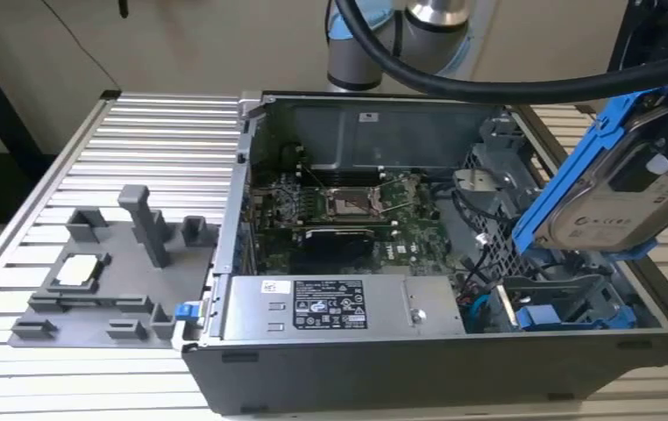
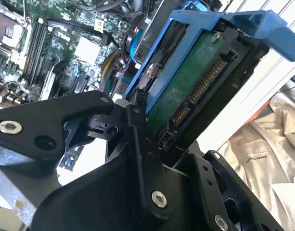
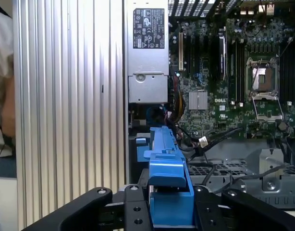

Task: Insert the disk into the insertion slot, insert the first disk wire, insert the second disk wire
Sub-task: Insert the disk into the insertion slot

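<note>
Blue-framed and tilted, the disk (image 1: 610,189) hangs above the insertion slot (image 1: 562,303) because my pincer (image 3: 170,204) is squeezed tight on it, I think to aim it there.

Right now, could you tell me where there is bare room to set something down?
The ribbed table is bare beyond the grey fixture plate, at the exterior view's left of the computer case. Inside it, the motherboard and cables leave none.
</note>
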Action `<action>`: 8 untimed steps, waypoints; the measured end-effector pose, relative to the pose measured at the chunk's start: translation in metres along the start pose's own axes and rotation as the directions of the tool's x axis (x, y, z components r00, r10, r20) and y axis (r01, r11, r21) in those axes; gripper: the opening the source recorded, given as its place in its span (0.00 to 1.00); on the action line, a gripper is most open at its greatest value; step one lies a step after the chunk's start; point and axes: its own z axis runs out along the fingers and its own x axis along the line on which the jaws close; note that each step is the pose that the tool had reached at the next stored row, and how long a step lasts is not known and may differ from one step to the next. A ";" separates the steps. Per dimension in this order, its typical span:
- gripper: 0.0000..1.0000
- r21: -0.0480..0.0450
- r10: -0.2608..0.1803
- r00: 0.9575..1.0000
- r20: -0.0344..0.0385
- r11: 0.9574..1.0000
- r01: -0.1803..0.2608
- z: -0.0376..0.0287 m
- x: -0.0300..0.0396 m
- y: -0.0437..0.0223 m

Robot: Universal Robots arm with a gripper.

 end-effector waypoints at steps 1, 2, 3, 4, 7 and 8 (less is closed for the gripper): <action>0.33 0.003 -0.001 1.000 0.003 1.000 0.001 0.0006 0.0000 0.0000; 0.33 0.007 -0.003 1.000 0.003 1.000 0.003 0.0013 -0.0001 0.0000; 0.33 0.012 -0.005 1.000 0.003 1.000 0.005 0.0020 -0.0003 -0.0001; 0.33 0.017 -0.007 1.000 0.003 1.000 0.007 0.0031 -0.0003 -0.0001; 0.33 0.024 -0.015 1.000 0.003 1.000 0.015 0.0069 -0.0002 -0.0003; 0.33 0.026 -0.017 1.000 0.003 1.000 0.017 0.0081 -0.0002 -0.0003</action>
